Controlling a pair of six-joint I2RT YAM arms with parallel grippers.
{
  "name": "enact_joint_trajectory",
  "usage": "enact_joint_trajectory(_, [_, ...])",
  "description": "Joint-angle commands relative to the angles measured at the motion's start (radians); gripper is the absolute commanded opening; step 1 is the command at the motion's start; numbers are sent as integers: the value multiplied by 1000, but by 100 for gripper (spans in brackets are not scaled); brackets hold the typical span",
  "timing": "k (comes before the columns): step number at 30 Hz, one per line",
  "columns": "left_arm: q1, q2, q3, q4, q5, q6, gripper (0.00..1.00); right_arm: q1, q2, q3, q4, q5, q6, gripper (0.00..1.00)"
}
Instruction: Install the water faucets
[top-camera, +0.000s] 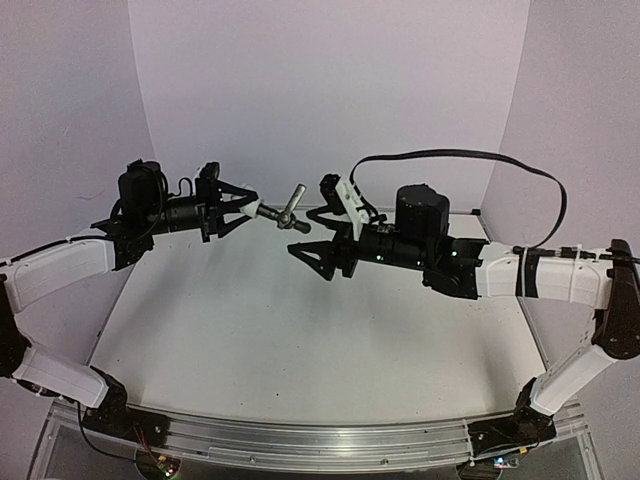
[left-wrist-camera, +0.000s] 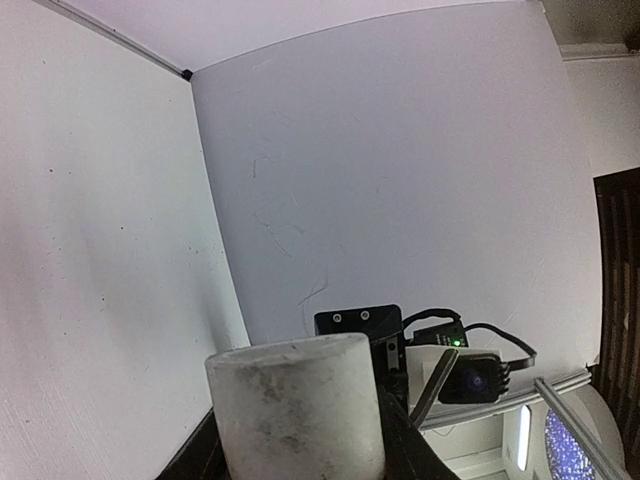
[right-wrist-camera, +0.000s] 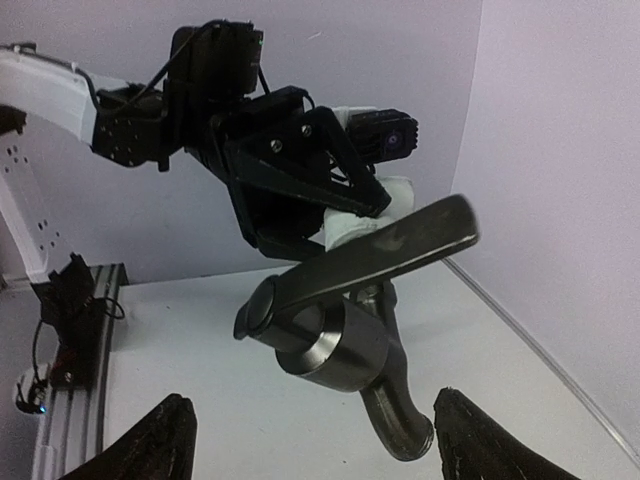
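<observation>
The left gripper (top-camera: 238, 208) clamps the white fitting (top-camera: 248, 208). The grey tap (top-camera: 283, 214) juts beyond its fingertips, long axis near level, pointing at the right gripper (top-camera: 314, 220). That gripper's fingers are spread, flanking the tap without touching.

Faucet (top-camera: 279, 214) (right-wrist-camera: 335, 340) in overhead and close right-wrist views

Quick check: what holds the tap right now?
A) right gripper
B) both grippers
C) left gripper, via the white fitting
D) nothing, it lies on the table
C: the left gripper is shut on the white fitting, and the tap sticks out of it in mid-air. The right gripper is open, with its fingers on either side of the tap and clear of it.
</observation>
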Motion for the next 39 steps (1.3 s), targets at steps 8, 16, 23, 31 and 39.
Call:
enact_joint_trajectory(8, [0,-2,44,73,23,-67,0,50,68,108,15,121,-147,78])
enact_joint_trajectory(16, [-1,11,61,73,40,-7,0,51,134,138,102,118,-16,59])
enact_joint_trajectory(23, [-2,-40,51,82,19,205,0,28,160,148,156,72,266,20])
enact_joint_trajectory(31, [-42,-106,-26,330,154,520,0,-166,231,269,178,-367,975,0])
enact_joint_trajectory(39, [-80,-101,4,364,293,748,0,-200,340,315,325,-604,1305,0])
